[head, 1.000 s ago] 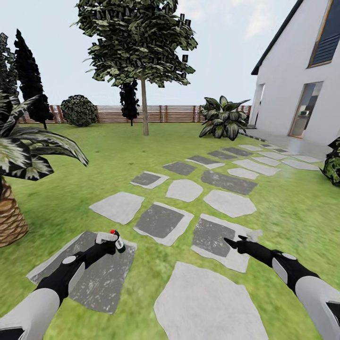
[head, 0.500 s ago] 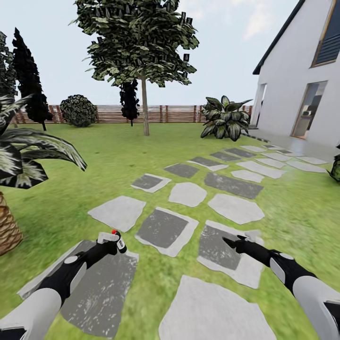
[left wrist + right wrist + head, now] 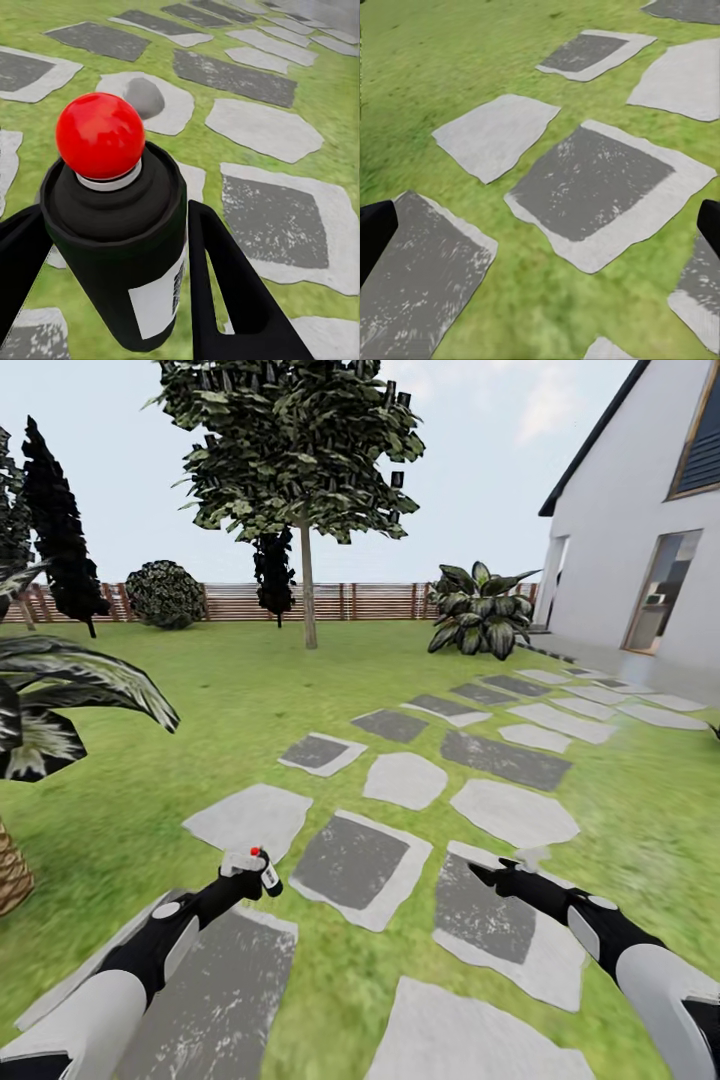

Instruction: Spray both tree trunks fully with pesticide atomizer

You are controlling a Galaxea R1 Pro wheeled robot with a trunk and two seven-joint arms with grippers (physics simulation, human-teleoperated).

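Pesticide atomizer: dark cylinder body, white label patch, round red knob on top. In the left wrist view it sits between the two black fingers of the left claw, which pinches it from both sides; the near finger is cut off by the picture's edge. In the head view the atomizer is small, red dot uppermost, tilted a little, held above the grass just beside a pale stepping stone.

Right claw: holds nothing. In the right wrist view only two dark fingertips show, one at each side edge, well apart, so the claw is spread wide. Under it, grey and pale stones in the lawn.

One tree stands well ahead on the lawn, with a straight bare trunk before the brown slat fence. Its bark is too far off to read.

Palm fronds enter at the left; the scaly stump is cut by the edge. Dark conifers, a round shrub, a broad-leaved plant. The white house is at the right, partly out of frame.
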